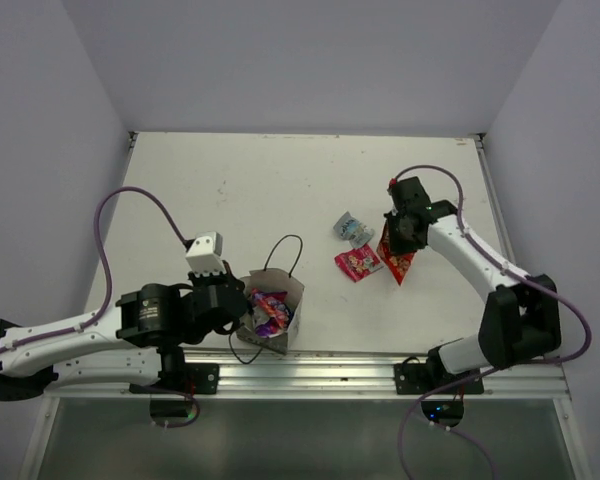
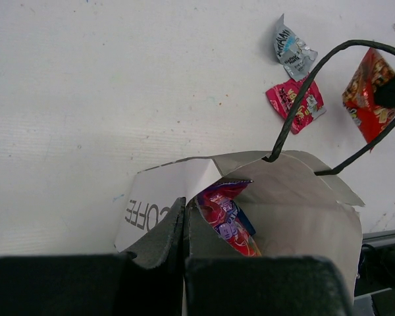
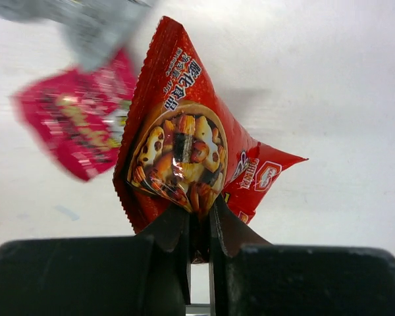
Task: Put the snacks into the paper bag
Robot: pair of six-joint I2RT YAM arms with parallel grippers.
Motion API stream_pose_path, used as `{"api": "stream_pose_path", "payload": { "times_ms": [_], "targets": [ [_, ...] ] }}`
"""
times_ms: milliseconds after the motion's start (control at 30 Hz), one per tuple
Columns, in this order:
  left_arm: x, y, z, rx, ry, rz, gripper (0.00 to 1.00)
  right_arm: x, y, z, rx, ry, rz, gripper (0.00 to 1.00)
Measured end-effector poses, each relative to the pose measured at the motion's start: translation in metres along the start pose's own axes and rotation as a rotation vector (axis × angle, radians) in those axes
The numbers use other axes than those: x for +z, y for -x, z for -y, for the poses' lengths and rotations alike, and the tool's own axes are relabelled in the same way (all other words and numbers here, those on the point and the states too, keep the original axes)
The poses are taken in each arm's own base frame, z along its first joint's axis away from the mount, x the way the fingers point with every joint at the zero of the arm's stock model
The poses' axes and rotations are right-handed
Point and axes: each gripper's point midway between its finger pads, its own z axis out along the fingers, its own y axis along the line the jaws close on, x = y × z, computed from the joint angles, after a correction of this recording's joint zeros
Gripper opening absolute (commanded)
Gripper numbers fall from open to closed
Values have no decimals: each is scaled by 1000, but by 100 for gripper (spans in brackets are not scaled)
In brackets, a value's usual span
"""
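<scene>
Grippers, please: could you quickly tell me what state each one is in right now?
Left gripper: closed on the rim of the paper bag.
Right gripper: closed on the red packet.

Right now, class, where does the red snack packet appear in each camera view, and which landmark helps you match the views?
Top external: red packet right of centre, held by the right gripper.
Left wrist: upper right corner.
Right wrist: centre, clamped at its lower edge.
Shared landmark: the pink packet, to its left in all three.
</scene>
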Motion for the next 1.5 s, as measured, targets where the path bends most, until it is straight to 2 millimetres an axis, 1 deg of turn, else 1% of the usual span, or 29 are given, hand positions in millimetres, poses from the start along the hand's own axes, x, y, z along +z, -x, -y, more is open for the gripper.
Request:
{"api": "stream_pose_path", "payload": {
  "times_ms": [33,100,133,167,200,233,267,300,333,367,433,467,500,633,700,733,833,867,1033,1167,1367,1500],
  "targets": [
    [0,0,0,1,1,0,0,-15,9,-6,-1,29,29,0],
    [1,-1,0,4,4,1,0,-53,34,-23,-7,124,117,0],
    [1,-1,0,6,6,1,0,-80,52,-35,-12,187,189,0],
    [2,-1,0,7,7,2,0,-118,73,-52,-23,276,274,0],
    [2,-1,0,7,7,1,0,-145,86,-64,-34,341,332,0],
    [2,-1,1,7,7,2,0,-185,99,-85,-57,443,410,0],
    [2,-1,1,7,7,2,0,-211,104,-101,-77,520,450,0],
    [2,-1,2,6,6,2,0,-239,104,-120,-109,613,482,0],
    [3,-1,2,4,5,3,0,-263,99,-139,-142,701,498,0],
    [3,-1,3,2,3,4,0,-280,89,-156,-174,779,492,0],
    [3,-1,5,-1,-1,5,0,-298,60,-188,-243,910,426,0],
    [3,-1,5,-1,-1,5,0,-301,45,-202,-272,959,375,0],
    [3,-1,5,-1,-1,5,0,-299,31,-215,-298,994,322,0],
    [4,-1,6,1,-1,5,0,-276,-22,-257,-386,1045,103,0],
    [4,-1,6,0,-1,5,0,-268,-43,-272,-421,1044,30,0],
    [4,-1,6,-1,-2,6,0,-266,-52,-278,-440,1048,4,0],
    [4,-1,6,2,-1,5,0,-270,-73,-288,-482,1065,-40,0],
    [4,-2,5,8,1,3,0,-271,-77,-289,-490,1067,-45,0],
    [5,-4,2,19,6,1,0,-266,-78,-292,-491,1043,-43,0],
    [6,-5,-1,35,17,2,0,-258,-72,-300,-489,997,-60,0],
    [5,-2,-8,40,32,10,0,-251,-58,-314,-483,931,-64,0],
    [4,-2,-12,45,41,9,0,-242,-47,-322,-475,888,-48,0]
  ]
}}
